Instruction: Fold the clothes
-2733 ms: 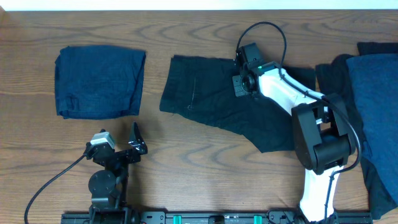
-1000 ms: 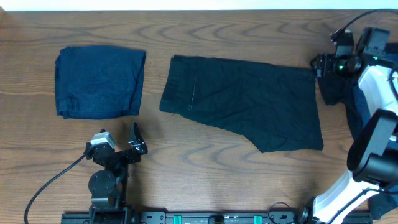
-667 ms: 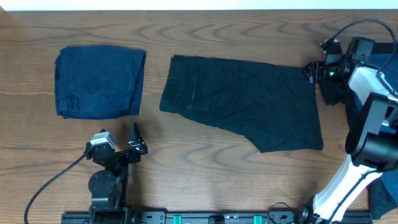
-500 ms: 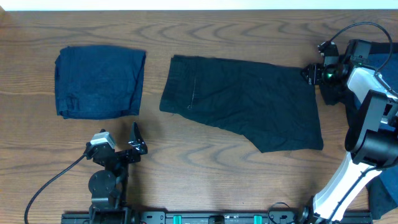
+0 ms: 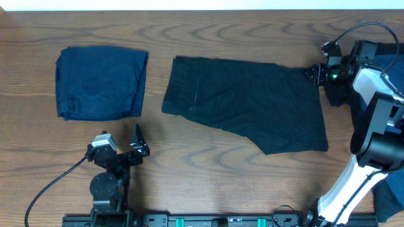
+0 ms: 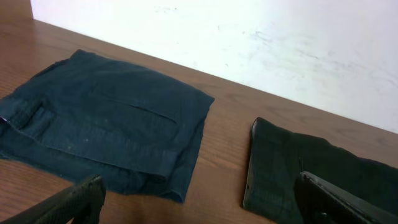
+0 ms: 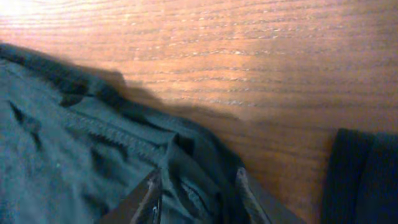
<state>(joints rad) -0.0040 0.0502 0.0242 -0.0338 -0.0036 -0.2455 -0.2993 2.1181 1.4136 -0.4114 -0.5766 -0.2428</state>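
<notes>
A folded navy garment (image 6: 106,134) lies flat on the wooden table (image 6: 224,149), filling the left and centre of the frame. A second, darker garment (image 6: 292,168) lies at lower right, apart from the first, with bare wood between them. A white wall (image 6: 249,43) runs across the top. The pincer (image 6: 202,199) is spread wide, its fingers (image 6: 74,202) in the bottom corners.

The wooden table (image 5: 189,183) bears a folded navy garment (image 5: 101,82), a flat black garment (image 5: 246,104) and a dark heap (image 5: 339,96).
</notes>
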